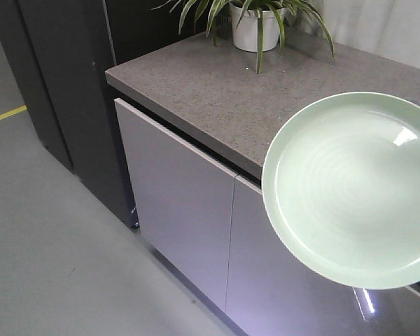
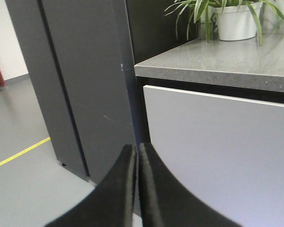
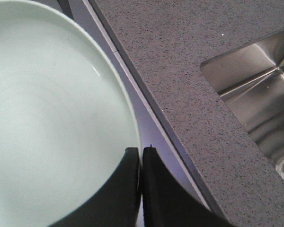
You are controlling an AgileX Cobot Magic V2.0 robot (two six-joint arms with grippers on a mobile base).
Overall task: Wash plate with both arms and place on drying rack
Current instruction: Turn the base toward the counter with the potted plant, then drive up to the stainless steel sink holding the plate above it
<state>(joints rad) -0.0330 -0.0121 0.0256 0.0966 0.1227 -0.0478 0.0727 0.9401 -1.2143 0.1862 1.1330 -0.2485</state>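
Right gripper (image 3: 141, 150): you see it pinching the plate (image 3: 52, 118) rim, beside the countertop (image 3: 180, 71). Left gripper (image 2: 137, 146): fingers pressed together.

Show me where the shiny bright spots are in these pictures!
Front view: the plate has a white glint near its upper-right rim, and the cabinet door below it a bright streak. Right wrist view: the steel sink gleams. Left wrist view: no sharp glints.
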